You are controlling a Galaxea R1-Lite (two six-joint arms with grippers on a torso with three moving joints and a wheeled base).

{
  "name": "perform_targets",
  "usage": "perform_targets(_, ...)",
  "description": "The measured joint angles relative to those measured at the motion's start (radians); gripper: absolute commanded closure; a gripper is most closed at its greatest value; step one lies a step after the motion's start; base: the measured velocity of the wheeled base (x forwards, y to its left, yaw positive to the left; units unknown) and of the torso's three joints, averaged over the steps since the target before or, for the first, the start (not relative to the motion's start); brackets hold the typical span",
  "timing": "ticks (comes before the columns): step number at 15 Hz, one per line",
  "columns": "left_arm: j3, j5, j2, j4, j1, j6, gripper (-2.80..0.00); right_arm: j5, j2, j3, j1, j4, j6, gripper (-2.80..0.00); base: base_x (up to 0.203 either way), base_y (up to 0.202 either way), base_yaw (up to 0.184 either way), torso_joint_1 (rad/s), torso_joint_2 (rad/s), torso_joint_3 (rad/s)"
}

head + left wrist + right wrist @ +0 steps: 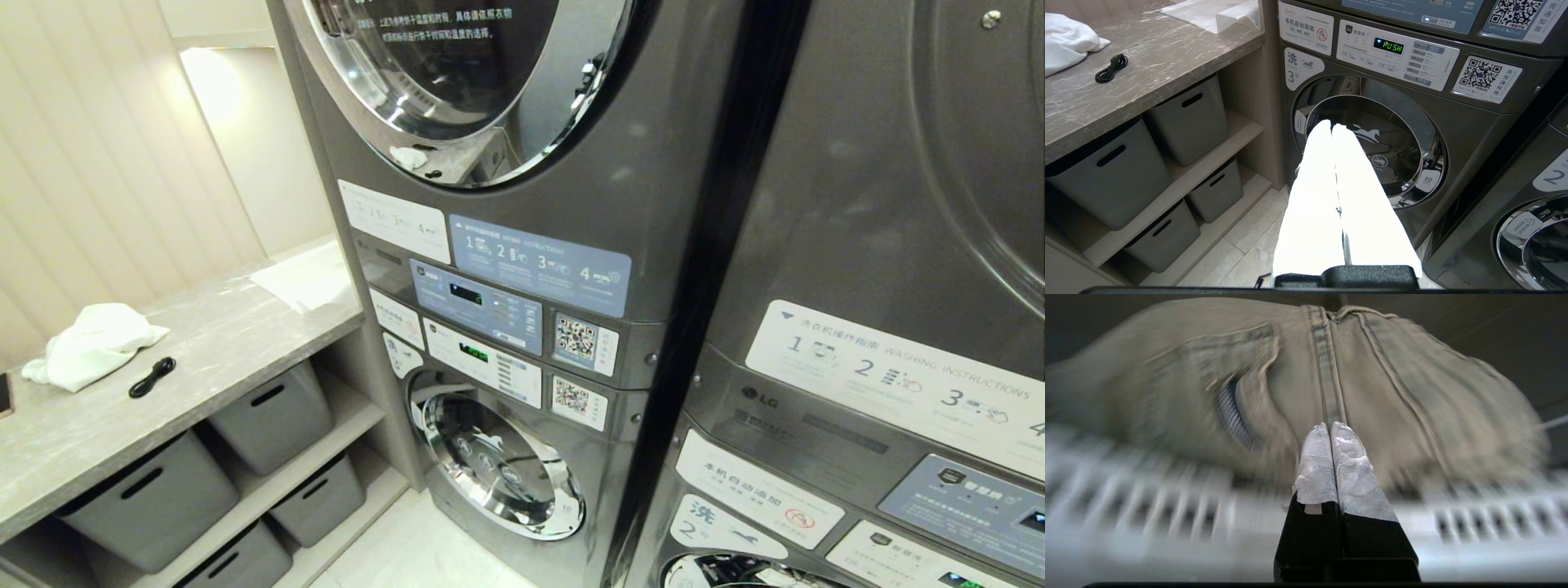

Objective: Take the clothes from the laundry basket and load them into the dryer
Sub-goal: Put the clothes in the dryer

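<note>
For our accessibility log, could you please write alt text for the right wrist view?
The right claw, shut, pinches a faded beige denim garment above a white slatted plastic laundry basket.

We see a grey marble-look worktop (220,343) on the left, open shelves (326,441) under it with grey storage bins (273,420). Pale panelled wall (90,188) behind, bright light patch (216,86) in the corner. Floor (416,555) is light tile. A white cloth (94,343) and a coiled black cable (152,377) lie just beside each other on the worktop, flat white sheet (306,278) further back.
</note>
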Motion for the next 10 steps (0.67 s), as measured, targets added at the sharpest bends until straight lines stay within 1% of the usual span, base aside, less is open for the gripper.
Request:
perform_targets(2,0.0,0.0,0.0,0.0,0.0,0.0,0.0,-0.031,0.109,-0.076,-0.002,-0.004,0.006,0.0,0.0,0.0,0.0,0.0,0.0,0.0)
perform_targets(6,0.0,0.0,0.0,0.0,0.0,0.0,0.0,-0.072,0.363,-0.308,-0.017,-0.006,0.012,0.0,0.0,0.0,0.0,0.0,0.0,0.0)
perform_targets(8,0.0,0.0,0.0,0.0,0.0,0.0,0.0,-0.095,0.484,-0.448,-0.025,-0.008,0.031,0.0,0.0,0.0,0.0,0.0,0.0,0.0)
perform_targets(10,0.0,0.0,0.0,0.0,0.0,0.0,0.0,-0.103,0.565,-0.525,-0.038,-0.025,0.059,0.0,0.0,0.0,0.0,0.0,0.0,0.0)
